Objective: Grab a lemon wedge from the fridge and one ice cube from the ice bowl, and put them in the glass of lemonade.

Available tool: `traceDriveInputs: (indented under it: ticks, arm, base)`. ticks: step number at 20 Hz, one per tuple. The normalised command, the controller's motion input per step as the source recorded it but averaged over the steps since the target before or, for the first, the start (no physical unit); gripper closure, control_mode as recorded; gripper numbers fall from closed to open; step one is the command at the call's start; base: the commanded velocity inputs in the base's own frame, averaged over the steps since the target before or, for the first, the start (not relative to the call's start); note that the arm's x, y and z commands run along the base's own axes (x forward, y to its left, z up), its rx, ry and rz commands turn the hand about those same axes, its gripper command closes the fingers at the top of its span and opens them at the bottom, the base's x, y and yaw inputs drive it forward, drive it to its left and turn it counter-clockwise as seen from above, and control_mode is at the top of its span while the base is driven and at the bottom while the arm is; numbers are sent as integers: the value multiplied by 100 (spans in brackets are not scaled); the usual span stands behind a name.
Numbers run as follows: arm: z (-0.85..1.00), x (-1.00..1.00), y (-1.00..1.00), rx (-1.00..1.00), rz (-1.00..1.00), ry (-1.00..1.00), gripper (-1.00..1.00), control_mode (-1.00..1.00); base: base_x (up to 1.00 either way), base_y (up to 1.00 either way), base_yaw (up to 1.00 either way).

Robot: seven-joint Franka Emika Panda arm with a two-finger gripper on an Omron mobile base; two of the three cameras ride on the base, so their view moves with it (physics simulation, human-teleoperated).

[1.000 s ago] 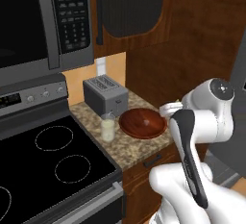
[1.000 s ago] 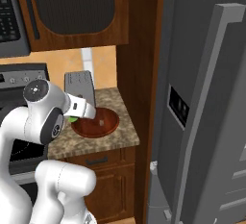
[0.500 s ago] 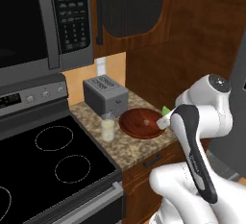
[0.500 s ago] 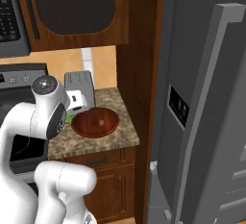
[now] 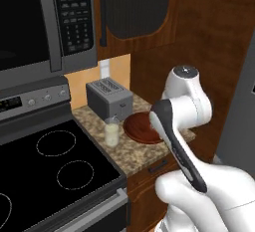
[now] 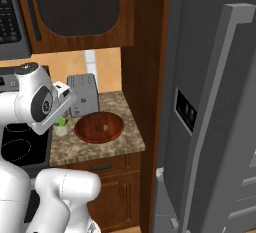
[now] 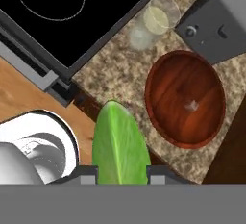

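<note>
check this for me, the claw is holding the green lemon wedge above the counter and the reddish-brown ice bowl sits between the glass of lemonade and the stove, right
Not quite. The round reddish-brown ice bowl sits on the far side of the glass from the black stove: the small clear glass of pale lemonade stands between them, as the hand view shows. The claw does hold the green lemon wedge above the speckled counter.

Lemon wedge (image 7: 118, 146), apparently gripped, above counter (image 7: 117, 74).
</note>
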Motion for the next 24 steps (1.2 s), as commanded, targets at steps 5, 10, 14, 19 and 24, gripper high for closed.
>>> traceDriveInputs:
  ticks: [5, 10, 14, 19, 24]
  arm:
    - [-20, 14, 0, -43, 53, 2, 100, -100]
    - [-8, 11, 2, -46, 47, 0, 100, -100]
    - [-4, 3, 14, -49, 34, 0, 100, -100]
    - [-6, 2, 19, -49, 22, 5, 100, -100]
    - [-4, 17, 22, -47, 15, 10, 100, -100]
  base:
    - [0, 0, 0]
    - [0, 0, 0]
    - [0, 0, 0]
    - [0, 0, 0]
    - [0, 0, 0]
